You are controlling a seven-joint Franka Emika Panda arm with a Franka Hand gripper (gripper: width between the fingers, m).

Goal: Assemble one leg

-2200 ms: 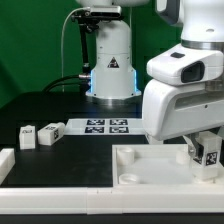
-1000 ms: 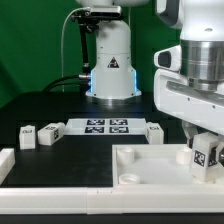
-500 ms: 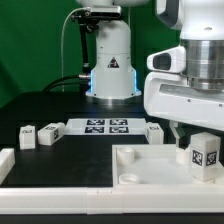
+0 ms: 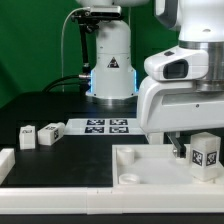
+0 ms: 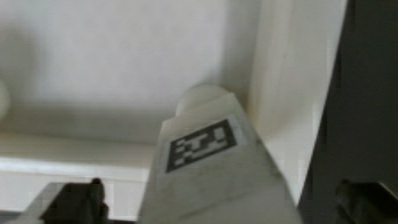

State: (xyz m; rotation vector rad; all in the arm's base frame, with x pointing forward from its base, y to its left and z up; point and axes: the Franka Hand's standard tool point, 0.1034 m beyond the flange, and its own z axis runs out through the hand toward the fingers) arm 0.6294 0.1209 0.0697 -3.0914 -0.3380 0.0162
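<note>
A leg point(image 4: 205, 155), a small white block with a black-and-white tag, stands upright at the right corner of the white square panel point(image 4: 150, 165). In the wrist view the leg point(image 5: 217, 140) rises between my two dark fingertips point(image 5: 79, 202), with a gap on each side. My gripper point(image 4: 190, 150) is open around the leg's upper part and does not grip it. One dark finger point(image 4: 178, 148) shows left of the leg in the exterior view. The other is hidden.
Two more legs point(image 4: 27, 136) point(image 4: 49, 131) lie at the exterior view's left. The marker board point(image 4: 105, 126) lies behind the panel. A white part point(image 4: 5, 160) sits at the far left edge. The robot base point(image 4: 110, 60) stands at the back.
The jaws have opened off the leg, which stays upright on the panel's corner. The arm body has turned, now hiding a small block behind it.
</note>
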